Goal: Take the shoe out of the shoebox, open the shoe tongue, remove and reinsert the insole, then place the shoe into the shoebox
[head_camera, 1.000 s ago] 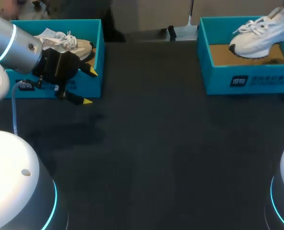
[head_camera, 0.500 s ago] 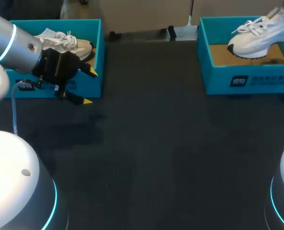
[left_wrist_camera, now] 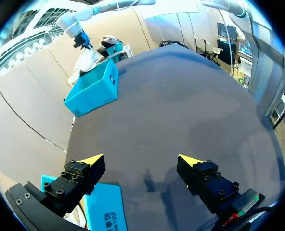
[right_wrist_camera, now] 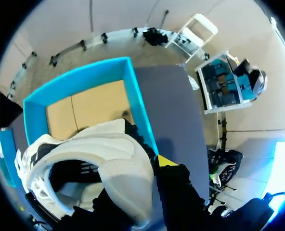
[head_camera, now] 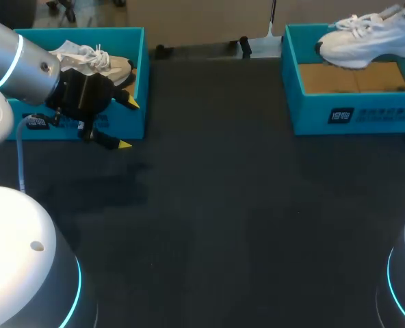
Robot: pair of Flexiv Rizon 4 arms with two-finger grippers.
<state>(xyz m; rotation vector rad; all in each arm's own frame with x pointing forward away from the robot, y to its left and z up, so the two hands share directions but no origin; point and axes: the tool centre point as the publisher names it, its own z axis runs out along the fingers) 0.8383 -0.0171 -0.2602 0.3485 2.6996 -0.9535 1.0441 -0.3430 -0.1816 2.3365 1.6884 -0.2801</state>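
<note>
Now the white shoe (head_camera: 363, 37) is held above the cardboard floor of the right shoebox (head_camera: 353, 113), at the far right of the bench (head_camera: 243, 205), its toe pointing toward the bench's middle. In the right wrist view the right end effector (right_wrist_camera: 147, 168) is clamped on the shoe's heel end: one yellow-tipped finger presses the outer side, while the other finger's tip is hidden by the shoe. The open teal box lies ahead of and beneath it. The left end effector (head_camera: 128, 124) hangs just in front of the left shoebox (head_camera: 137, 82), near its right corner, with its fingers spread wide apart and nothing between them. A beige shoe (head_camera: 100, 63) with white laces sits inside that box. The left wrist view shows only dark bench between the two yellow tips.
</note>
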